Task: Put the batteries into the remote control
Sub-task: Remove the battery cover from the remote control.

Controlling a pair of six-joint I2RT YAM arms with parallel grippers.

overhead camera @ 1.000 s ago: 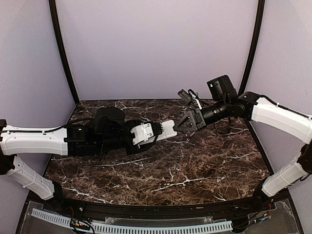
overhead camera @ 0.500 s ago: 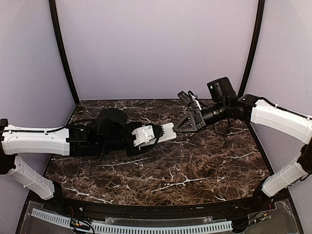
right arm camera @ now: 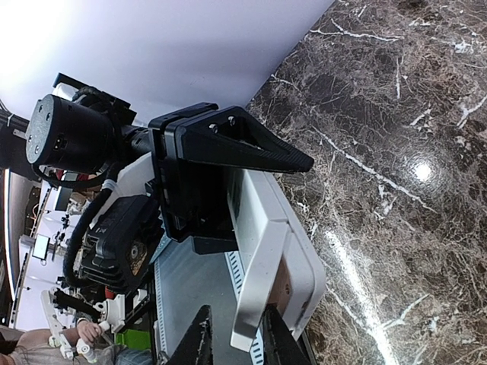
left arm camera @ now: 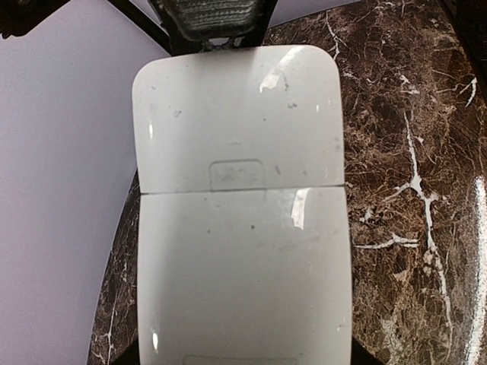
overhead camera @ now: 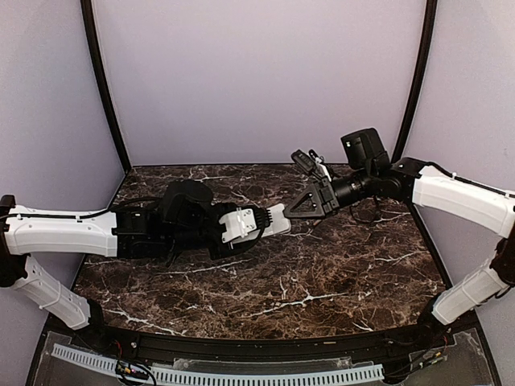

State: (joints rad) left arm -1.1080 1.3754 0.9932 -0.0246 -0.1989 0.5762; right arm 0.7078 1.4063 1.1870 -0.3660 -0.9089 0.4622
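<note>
My left gripper (overhead camera: 251, 223) clamps the light, slippery flat white plastic remote control (left arm camera: 243, 190) edgewise; the right gripper (overhead camera: 290, 211) is closing around its end.

Two matching arms here! The left arm (overhead camera: 60, 232) wears smooth white shells over black joints, and there's a thin black cable (overhead camera: 80, 215) running along its top. The right arm (overhead camera: 463, 197) has the same white casing and black joints, plus a boxy black camera (overhead camera: 364, 147) at the wrist and loose black wires (overhead camera: 366, 211). The left gripper (overhead camera: 259, 223) has a white housing, black wedge-shaped fingers (right arm camera: 251, 148) with small screws at their mount, and a round black motor (right arm camera: 65, 137) behind. The right gripper (overhead camera: 290, 211) is all black and triangular.
</note>
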